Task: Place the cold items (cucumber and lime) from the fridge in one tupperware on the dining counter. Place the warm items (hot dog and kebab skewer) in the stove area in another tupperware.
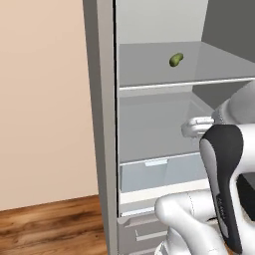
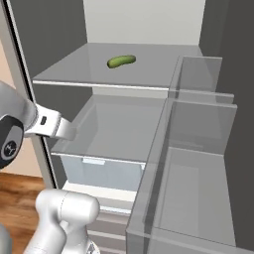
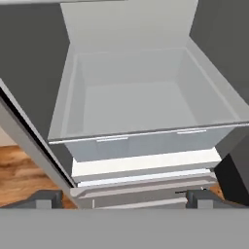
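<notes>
Lying alone on the upper shelf [image 2: 99, 67] of the fridge [image 1: 102, 124] — upper middle of both base views — the cucumber [image 2: 121, 61] looks light, firm and smooth, so the gripper [image 3: 121, 197], fingers wide apart, should clamp across its middle — not its rounded ends.

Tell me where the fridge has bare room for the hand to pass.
The upper shelf is bare all around the cucumber, on both sides and in front. Below it, the clear drawer holds nothing on its floor. The open gripper faces that drawer. Tightest spot: the door bins at right.
</notes>
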